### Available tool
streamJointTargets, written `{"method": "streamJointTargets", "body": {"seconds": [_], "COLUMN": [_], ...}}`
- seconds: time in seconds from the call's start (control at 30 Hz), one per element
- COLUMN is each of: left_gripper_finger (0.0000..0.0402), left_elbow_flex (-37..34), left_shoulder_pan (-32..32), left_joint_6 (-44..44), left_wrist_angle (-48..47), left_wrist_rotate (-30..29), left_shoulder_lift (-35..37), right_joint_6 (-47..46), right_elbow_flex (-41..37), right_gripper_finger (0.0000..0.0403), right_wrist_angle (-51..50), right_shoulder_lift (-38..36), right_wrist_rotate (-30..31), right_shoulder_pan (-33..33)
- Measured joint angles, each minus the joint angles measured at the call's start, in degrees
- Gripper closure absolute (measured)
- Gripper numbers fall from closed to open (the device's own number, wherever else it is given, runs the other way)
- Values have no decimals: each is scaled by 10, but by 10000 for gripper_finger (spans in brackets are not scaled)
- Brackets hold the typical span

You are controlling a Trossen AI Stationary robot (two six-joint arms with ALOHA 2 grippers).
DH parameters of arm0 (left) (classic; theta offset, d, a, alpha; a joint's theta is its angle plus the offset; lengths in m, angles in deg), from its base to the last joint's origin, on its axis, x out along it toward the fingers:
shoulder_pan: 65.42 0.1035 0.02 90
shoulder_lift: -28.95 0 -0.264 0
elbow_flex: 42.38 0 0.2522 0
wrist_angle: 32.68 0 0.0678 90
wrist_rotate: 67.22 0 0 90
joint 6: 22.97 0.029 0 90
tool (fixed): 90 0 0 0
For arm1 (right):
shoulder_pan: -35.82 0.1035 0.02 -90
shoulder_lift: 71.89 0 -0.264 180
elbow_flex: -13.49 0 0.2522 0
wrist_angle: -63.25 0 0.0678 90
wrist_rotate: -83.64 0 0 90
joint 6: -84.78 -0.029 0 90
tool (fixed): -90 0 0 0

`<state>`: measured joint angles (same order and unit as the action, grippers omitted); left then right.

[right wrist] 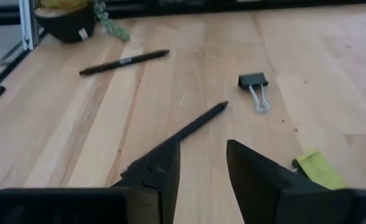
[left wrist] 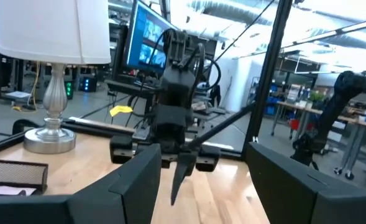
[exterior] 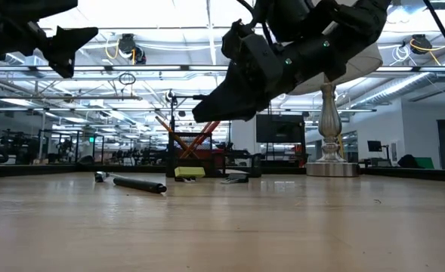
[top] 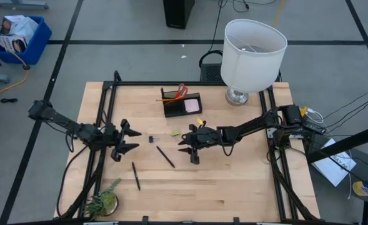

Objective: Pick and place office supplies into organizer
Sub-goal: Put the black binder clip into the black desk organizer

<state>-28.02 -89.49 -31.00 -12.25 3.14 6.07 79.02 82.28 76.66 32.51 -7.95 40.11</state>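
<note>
Right wrist view — black pen [right wrist: 189, 129] just ahead of right hand [right wrist: 202, 163].

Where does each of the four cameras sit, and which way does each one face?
High view: overhead, looking straight down; both arms, organizer, lamp.
Low view: at tabletop height, looking level across; right gripper hangs above a black pen.
Left wrist view: on the left arm, facing the right arm past its own fingers.
Right wrist view: on the right arm, facing down at the pen and a black clip.
Shared: that pen shows in the high, low and right wrist views.
</note>
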Motion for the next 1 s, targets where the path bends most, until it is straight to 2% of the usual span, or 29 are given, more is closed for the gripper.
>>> {"method": "streamJointTargets", "body": {"seconds": [0.3,0.5,0.57,0.67,1.0], "left_gripper_finger": [158,158,158,158,158], "left_elbow_flex": [0,0,0,0,0], "left_shoulder_pan": [0,0,0,0,0], "left_joint_6": [-2,-1,-1,-1,-1], "left_wrist_angle": [1,1,1,1,0], "left_wrist_rotate": [0,0,0,0,0], "left_shoulder_lift": [0,0,0,0,0], "right_joint_6": [2,-9,-41,-58,-58], "right_elbow_flex": [0,1,0,0,0], "right_gripper_finger": [282,278,279,282,287], "right_wrist_angle": [47,-28,-53,-51,-74], "right_shoulder_lift": [0,0,0,0,0], "right_wrist_rotate": [0,-1,-1,15,12], "right_shoulder_pan": [3,3,3,3,5]}}
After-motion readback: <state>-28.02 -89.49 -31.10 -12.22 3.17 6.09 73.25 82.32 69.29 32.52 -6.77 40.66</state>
